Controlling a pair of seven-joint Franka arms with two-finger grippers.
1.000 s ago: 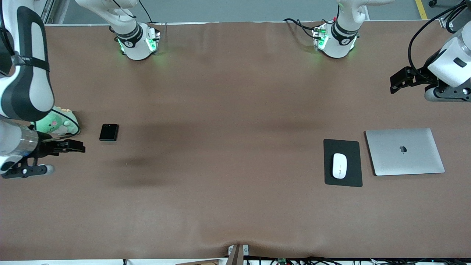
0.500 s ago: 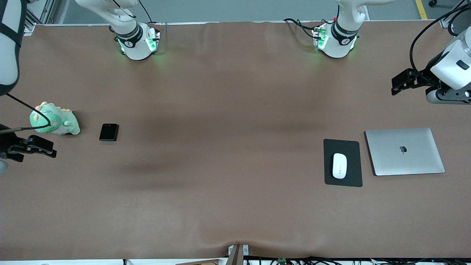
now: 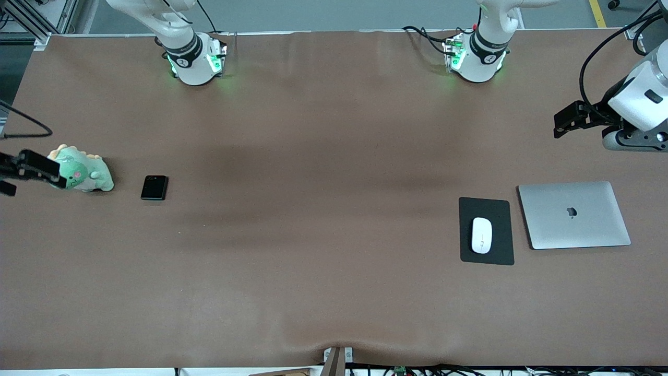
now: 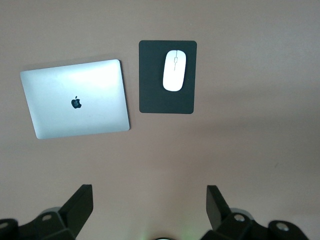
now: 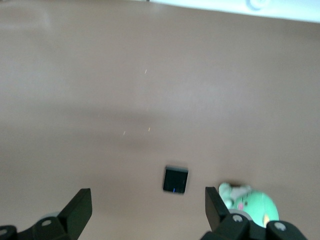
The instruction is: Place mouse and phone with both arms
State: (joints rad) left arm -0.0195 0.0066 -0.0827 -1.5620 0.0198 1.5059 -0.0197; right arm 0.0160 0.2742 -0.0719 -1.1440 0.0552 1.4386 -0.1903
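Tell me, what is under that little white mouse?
The mouse lies on a dark rectangular pad, beside the closed silver laptop. The pad's middle is covered by the mouse, and whatever lies beneath the pad cannot be seen.

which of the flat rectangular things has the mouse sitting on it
The dark mouse pad: the white mouse lies on it. The silver laptop beside it carries nothing, and the small black phone lies alone toward the right arm's end of the table.

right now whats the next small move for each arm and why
Probably none beyond parking: the mouse lies on the dark pad and the phone lies flat on the table, while the open left gripper and open right gripper hang empty over bare table.
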